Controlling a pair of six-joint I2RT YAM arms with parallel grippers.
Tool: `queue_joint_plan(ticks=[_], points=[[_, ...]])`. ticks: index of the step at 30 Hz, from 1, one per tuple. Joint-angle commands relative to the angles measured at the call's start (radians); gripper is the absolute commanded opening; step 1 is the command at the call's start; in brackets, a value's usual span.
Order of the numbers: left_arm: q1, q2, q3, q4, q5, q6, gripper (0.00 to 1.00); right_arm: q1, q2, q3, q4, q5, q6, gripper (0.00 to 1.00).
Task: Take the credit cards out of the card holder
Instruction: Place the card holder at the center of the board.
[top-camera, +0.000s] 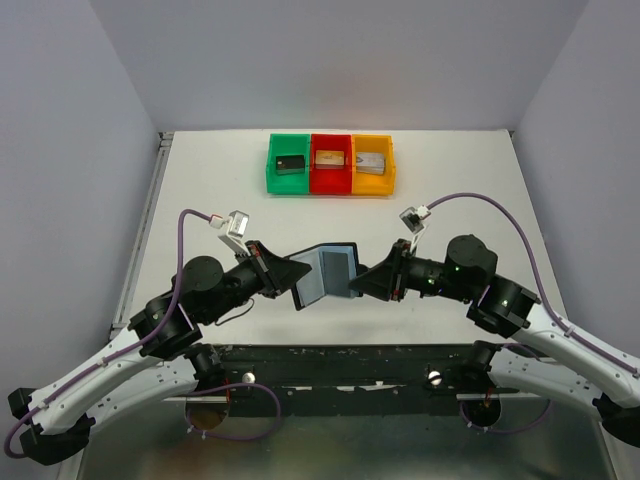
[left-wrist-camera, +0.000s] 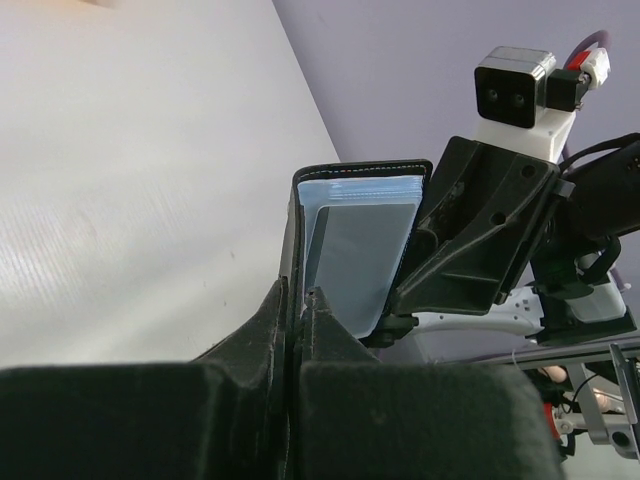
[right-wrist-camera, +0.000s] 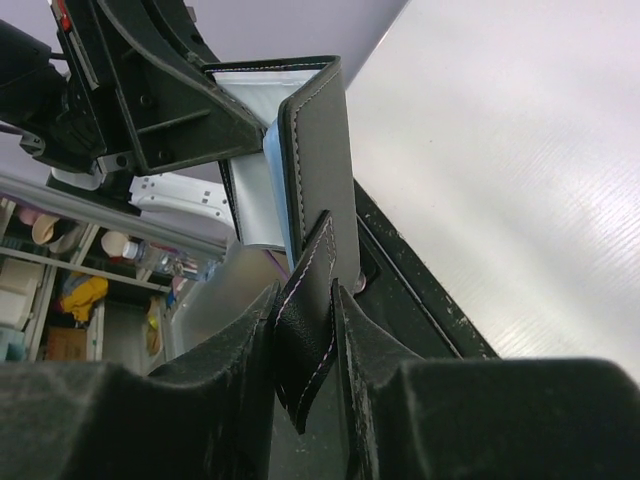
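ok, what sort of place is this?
Likely a robotics lab test cell: white table boxed in by plain grey walls, green, red and yellow bins at its far edge, cluttered storage shelves off its near side.

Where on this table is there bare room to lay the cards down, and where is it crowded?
Bare: table left of the green bin, right of the yellow bin, and between bins and card holder. Crowded: near middle, where both pairs of jaws grip it.

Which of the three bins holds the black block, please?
The green bin, leftmost in the row; the red bin holds a tan block, the yellow bin a silver block.
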Motion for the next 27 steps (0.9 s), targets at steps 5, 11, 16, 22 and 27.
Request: queue_joint_plan(ticks=[5, 11, 16, 22, 27], points=[[0.007, -0.008, -0.024, 0.04, -0.002, -0.015, 0.0, -0.01, -0.036, -0.033, 0.085, -0.02, 0.023, 0.33], [0.007, -0.009, -0.039, 0.059, 0.01, -0.021, 0.0, -0.01, -0.048, -0.047, 0.128, -0.04, 0.035, 0.35], [0.007, -0.006, -0.042, 0.065, 0.017, -0.021, 0.0, -0.008, -0.048, -0.048, 0.137, -0.042, 0.044, 0.38], [0.007, -0.008, -0.042, 0.066, 0.017, -0.021, 0.0, -0.011, -0.042, -0.041, 0.132, -0.045, 0.039, 0.34], [0.007, -0.009, -0.041, 0.066, 0.018, -0.021, 0.0, -0.01, -0.036, -0.036, 0.129, -0.048, 0.041, 0.29]])
